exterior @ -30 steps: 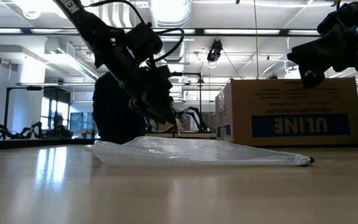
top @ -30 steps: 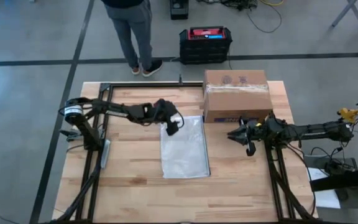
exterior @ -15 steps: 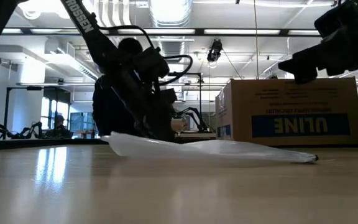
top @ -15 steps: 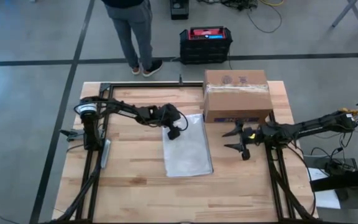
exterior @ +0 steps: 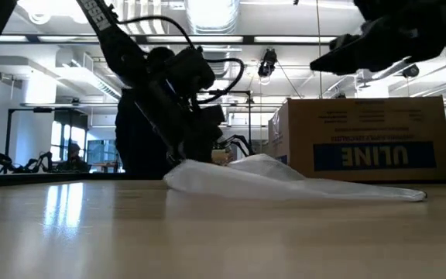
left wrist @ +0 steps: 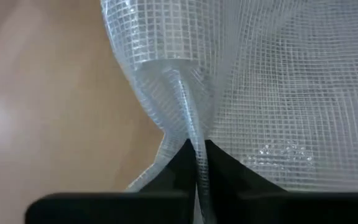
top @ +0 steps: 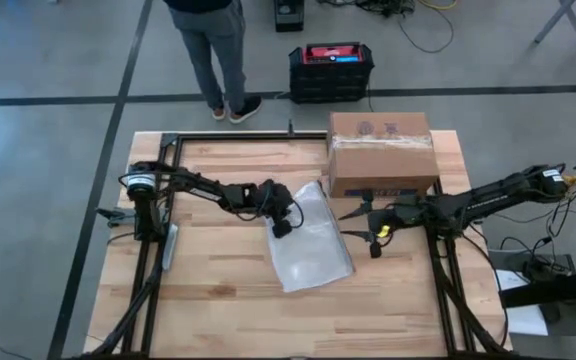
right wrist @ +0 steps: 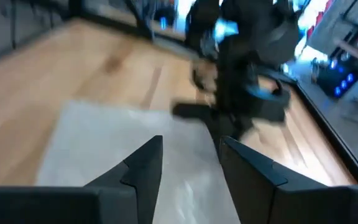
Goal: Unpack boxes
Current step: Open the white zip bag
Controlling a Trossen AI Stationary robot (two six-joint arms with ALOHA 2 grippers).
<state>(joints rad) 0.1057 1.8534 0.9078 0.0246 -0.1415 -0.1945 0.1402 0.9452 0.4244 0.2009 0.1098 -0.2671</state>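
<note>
Clear mesh-plastic bag [top: 311,238] is pinched in the left tool [top: 284,225]; right tool [top: 361,226] hovers parted beside the cardboard box [top: 381,152].

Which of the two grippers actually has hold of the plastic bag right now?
The left gripper: its fingers are pinched shut on the clear mesh bag near its edge. The right gripper hangs open beside the bag, holding nothing.

"uline", upside down, on the cardboard box [exterior: 372,139]; "trossen" on an arm [exterior: 99,17].

Bag [top: 311,240] left of box [top: 381,153]
</note>
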